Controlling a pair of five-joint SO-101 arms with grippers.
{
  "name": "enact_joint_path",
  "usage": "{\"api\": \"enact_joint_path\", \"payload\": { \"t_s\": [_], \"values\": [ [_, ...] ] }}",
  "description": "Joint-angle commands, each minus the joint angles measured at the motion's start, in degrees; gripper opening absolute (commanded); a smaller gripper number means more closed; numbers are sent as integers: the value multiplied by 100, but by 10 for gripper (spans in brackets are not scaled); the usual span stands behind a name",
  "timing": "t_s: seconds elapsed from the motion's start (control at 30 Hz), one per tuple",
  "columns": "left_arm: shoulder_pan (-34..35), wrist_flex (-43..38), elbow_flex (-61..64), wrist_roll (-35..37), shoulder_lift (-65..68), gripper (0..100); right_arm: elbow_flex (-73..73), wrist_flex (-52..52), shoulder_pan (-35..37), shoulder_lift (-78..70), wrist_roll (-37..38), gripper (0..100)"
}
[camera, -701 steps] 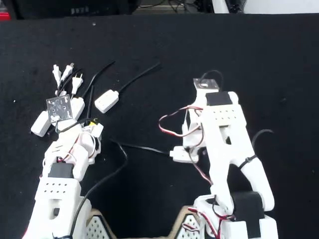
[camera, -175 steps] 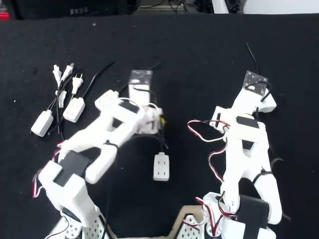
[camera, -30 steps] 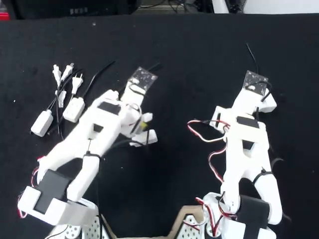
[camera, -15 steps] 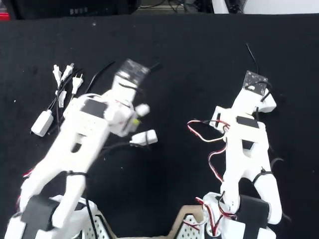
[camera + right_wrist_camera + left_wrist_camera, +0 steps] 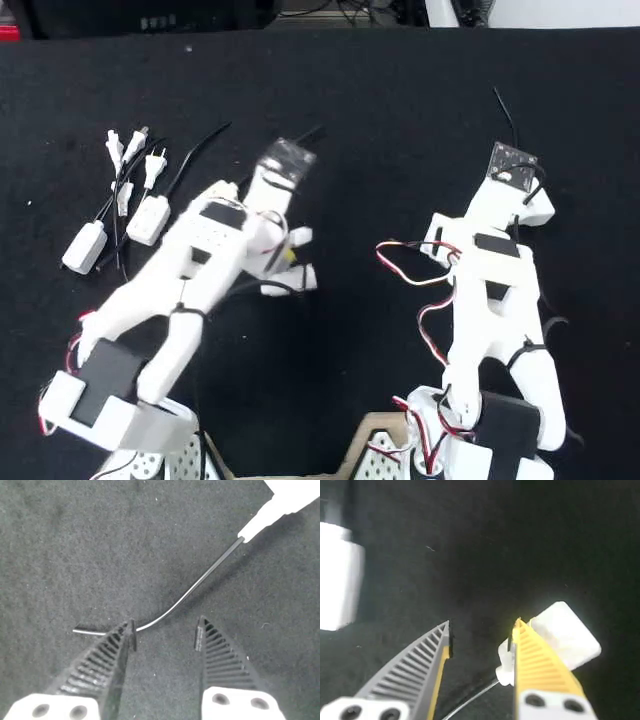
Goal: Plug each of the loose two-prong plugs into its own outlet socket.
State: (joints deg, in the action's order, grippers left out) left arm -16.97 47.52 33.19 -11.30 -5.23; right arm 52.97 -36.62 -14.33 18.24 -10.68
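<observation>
Left gripper (image 5: 482, 625) hangs released near the middle of the table (image 5: 400, 80), grasping nothing. The outlet socket (image 5: 566, 639) I judge I'm after lies just outside the yellow finger (image 5: 535, 665), touching or nearly touching it, rather than between the two. Closing here would catch only bare cloth, or the thin cord (image 5: 470, 700) running under the jaws. I would first shift sideways until the block sits centred in the gap, then come down square and pinch it across its flat sides, clear of the cord, so it cannot twist. A second socket (image 5: 337, 590) lies well apart on the grey finger's side. The two-prong plugs (image 5: 130, 150) wait bunched toward the table's left edge, none seated yet as far as I can see. My right gripper (image 5: 165, 622) is also spread and empty, poised over a black cord (image 5: 200, 587) toward the table's right side.
</observation>
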Motion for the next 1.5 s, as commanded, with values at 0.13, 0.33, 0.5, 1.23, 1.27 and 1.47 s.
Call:
{"api": "enact_joint_path", "payload": {
  "t_s": [0.13,0.33,0.5,1.23,1.27,1.47],
  "values": [
    [57,1556,-602,-132,-1108,202,-321,132,-97,207,-53,184],
    [1411,1732,-1024,-1020,-1969,205,-321,132,-97,207,-53,184],
    [3073,1705,-2035,-1002,-1266,206,-321,132,-44,207,-53,184],
    [4136,1670,-9262,-62,5222,204,-277,132,141,207,-44,184],
    [4136,1679,-9569,-53,5486,205,-277,132,141,207,-44,184],
    [4110,2040,-10862,-44,6664,205,-277,132,141,207,-44,184]
  ]
}}
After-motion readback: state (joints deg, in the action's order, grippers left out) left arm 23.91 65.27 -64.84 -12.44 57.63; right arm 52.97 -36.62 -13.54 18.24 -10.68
